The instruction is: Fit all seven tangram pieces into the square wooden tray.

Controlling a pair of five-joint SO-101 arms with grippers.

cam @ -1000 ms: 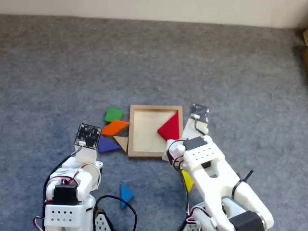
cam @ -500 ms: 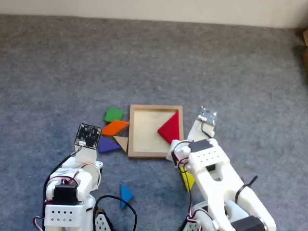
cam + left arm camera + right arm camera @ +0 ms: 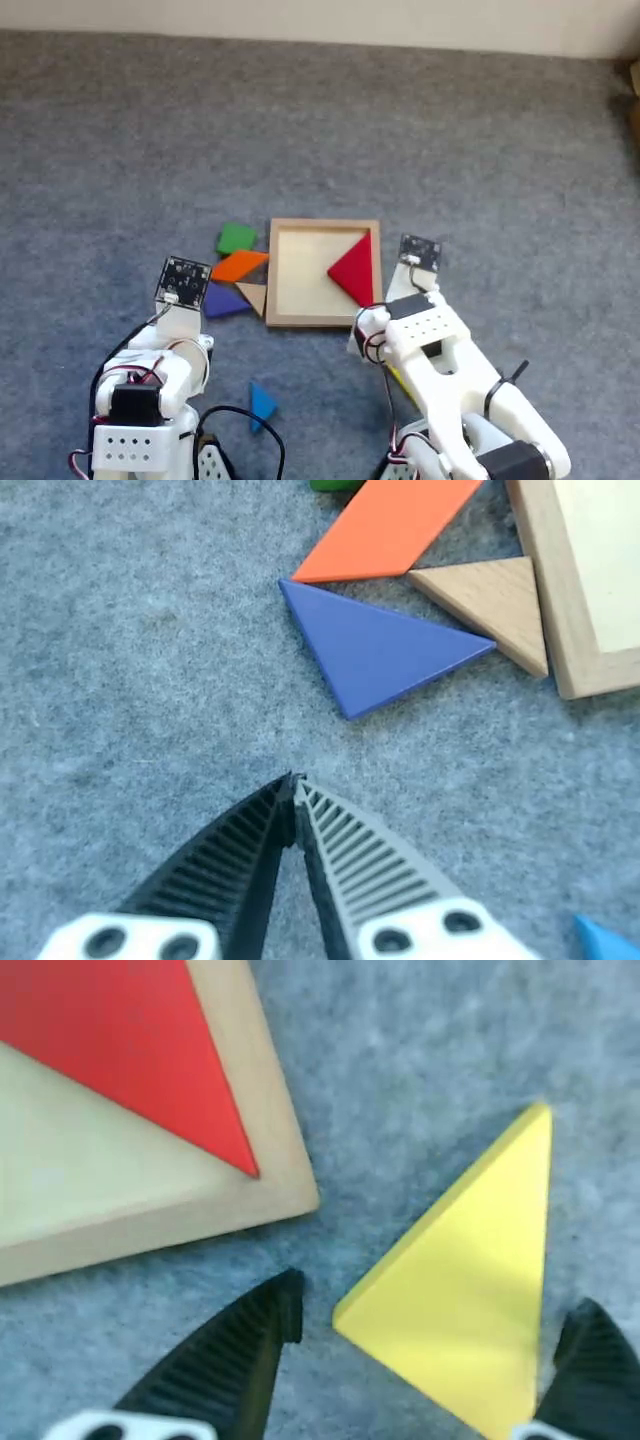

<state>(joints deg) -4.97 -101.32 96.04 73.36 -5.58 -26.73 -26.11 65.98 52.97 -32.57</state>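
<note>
Yellow triangle (image 3: 470, 1290) flanked by the wide-spread right gripper (image 3: 437, 1305), just beside the wooden tray (image 3: 275, 1165), left gripper (image 3: 294, 783) pressed together on nothing, near the blue triangle (image 3: 375, 650).

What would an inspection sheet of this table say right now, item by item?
Surface: grey felt-like cover, flat.
Job's things: the square wooden tray has the red triangle in it. Outside it, on one side, lie the green piece, orange parallelogram, dark blue triangle and wood-coloured triangle. The small blue triangle lies near the arm bases. The yellow triangle lies off a tray corner.
Clutter: nothing seen.
Tools: left tool shut, empty, short of the dark blue triangle. Right tool open, fingers either side of the yellow triangle.
Cables: black cable loops by the arm bases.
Surroundings: pale strip along the far edge.
</note>
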